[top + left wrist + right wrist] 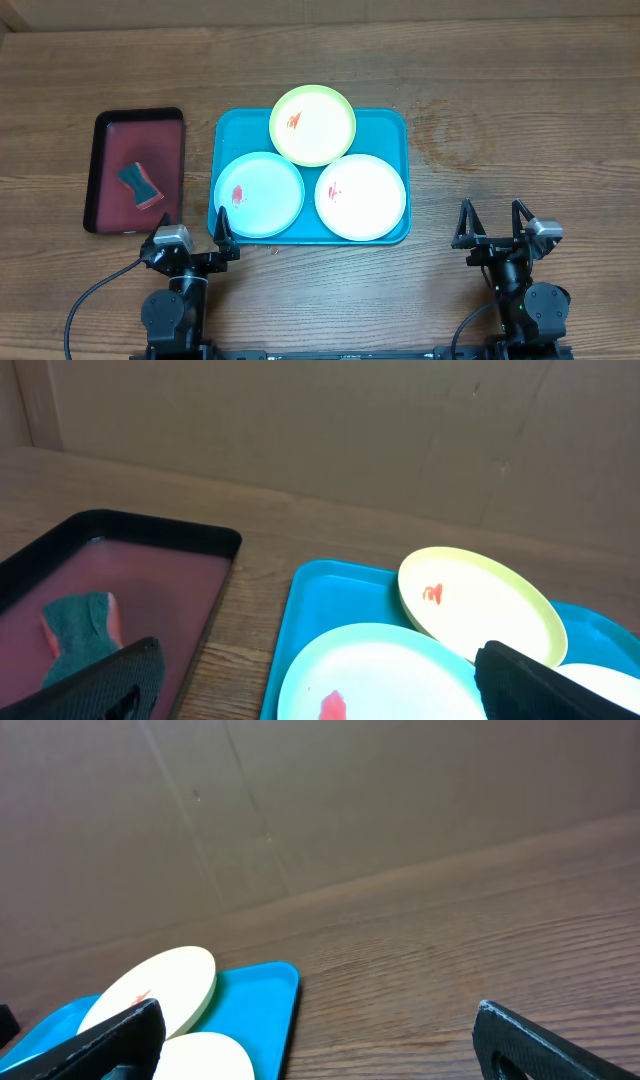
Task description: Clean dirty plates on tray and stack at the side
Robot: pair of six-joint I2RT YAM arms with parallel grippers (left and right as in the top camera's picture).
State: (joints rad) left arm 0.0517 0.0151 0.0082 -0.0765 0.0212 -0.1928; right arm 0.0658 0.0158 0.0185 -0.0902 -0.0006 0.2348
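Observation:
The turquoise tray (pixel 390 125) holds three plates. The yellow-green plate (pixel 313 124) lies at the back, overlapping the rim, with a red smear. The light blue plate (pixel 258 194) lies front left with a red smear. The white plate (pixel 361 196) lies front right with a small red smear. My left gripper (pixel 192 222) is open and empty near the tray's front left corner. My right gripper (pixel 493 218) is open and empty above the table right of the tray. The left wrist view shows the tray (pixel 330 595), yellow-green plate (pixel 480 600) and light blue plate (pixel 380 675).
A dark red tray (pixel 110 150) stands left of the turquoise tray with a teal and red sponge (pixel 139 183) in it; it shows in the left wrist view (pixel 150 575) with the sponge (pixel 80 630). A cardboard wall stands behind the table.

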